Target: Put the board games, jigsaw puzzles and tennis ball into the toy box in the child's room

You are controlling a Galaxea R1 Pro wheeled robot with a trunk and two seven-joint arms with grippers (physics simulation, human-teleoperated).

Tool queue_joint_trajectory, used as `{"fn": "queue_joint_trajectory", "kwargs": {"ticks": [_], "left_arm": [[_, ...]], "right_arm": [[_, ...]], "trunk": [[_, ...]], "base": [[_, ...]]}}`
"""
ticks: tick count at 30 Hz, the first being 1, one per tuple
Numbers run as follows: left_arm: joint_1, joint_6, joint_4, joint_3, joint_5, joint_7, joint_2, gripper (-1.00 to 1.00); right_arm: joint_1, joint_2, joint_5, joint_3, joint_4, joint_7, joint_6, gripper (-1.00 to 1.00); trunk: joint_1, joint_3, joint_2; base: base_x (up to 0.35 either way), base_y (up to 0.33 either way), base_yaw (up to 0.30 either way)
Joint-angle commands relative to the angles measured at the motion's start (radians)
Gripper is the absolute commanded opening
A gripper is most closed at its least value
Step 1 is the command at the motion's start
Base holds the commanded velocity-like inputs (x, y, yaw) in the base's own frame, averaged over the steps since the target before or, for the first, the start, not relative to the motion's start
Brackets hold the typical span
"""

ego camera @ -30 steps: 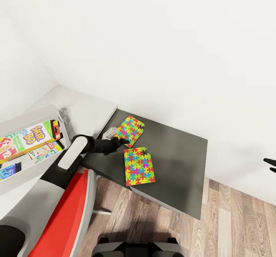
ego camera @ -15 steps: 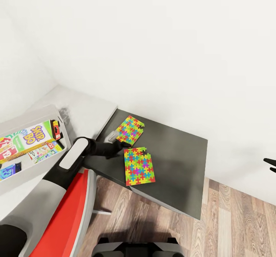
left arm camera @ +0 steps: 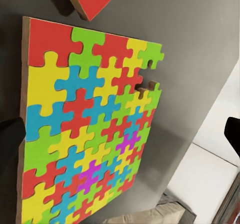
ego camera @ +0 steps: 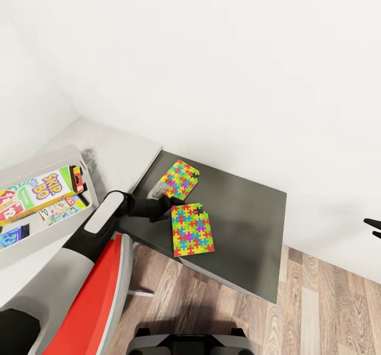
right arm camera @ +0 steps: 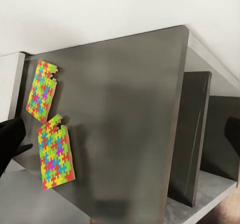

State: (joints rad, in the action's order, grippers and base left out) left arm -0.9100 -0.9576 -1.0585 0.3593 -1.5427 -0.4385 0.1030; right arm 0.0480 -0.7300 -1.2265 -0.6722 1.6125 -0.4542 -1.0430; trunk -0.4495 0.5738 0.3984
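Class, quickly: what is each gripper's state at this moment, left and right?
Left gripper: open, fingers spread, holding nothing, at the nearer jigsaw puzzle edge.
Right gripper: open, fingers apart, holding nothing, out over the floor.

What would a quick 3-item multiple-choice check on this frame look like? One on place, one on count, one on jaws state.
1. Where do the jigsaw puzzles lie?
A. in the toy box
B. on the dark table
C. on the floor

2. How many jigsaw puzzles are on the table?
A. one
B. two
C. three

3. How do the left gripper's jaws stand?
A. shut on a puzzle
B. open, holding nothing
C. shut on the game box

Key:
1 B: both sheets lie flat on the dark table, while the toy box sits apart.
2 B: far puzzle and near puzzle.
3 B: the left gripper shows black fingertips spread apart, with the near puzzle between them.
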Motion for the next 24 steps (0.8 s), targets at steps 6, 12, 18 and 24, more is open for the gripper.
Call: {"fn": "queue_joint_trajectory", "kwargs": {"ticks": [6, 12, 18, 24], "left_arm": [[-0.002, 0.001, 0.006, 0.002, -0.013, -0.01, -0.001, 1.0], [-0.008, 0.0, 0.01, 0.003, -0.014, -0.01, -0.001, 1.0], [-0.009, 0.0, 0.011, 0.004, -0.014, -0.009, -0.002, 1.0], [-0.01, 0.0, 0.015, 0.005, -0.013, -0.01, -0.002, 1.0]], "right_arm": [[0.001, 0.0, 0.009, -0.001, 0.0, -0.009, -0.004, 1.0], [0.001, 0.0, 0.009, -0.001, 0.0, -0.009, -0.004, 1.0], [0.001, 0.0, 0.009, -0.001, 0.0, -0.009, -0.004, 1.0], [0.001, 0.0, 0.009, -0.001, 0.0, -0.009, -0.004, 1.0]], "trunk": [[-0.001, 0.001, 0.002], [-0.001, 0.001, 0.002], [-0.001, 0.001, 0.002], [-0.001, 0.001, 0.002]], "base": [[0.0, 0.0, 0.0], [0.0, 0.0, 0.0], [0.0, 0.0, 0.0], [0.0, 0.0, -0.011]]}}
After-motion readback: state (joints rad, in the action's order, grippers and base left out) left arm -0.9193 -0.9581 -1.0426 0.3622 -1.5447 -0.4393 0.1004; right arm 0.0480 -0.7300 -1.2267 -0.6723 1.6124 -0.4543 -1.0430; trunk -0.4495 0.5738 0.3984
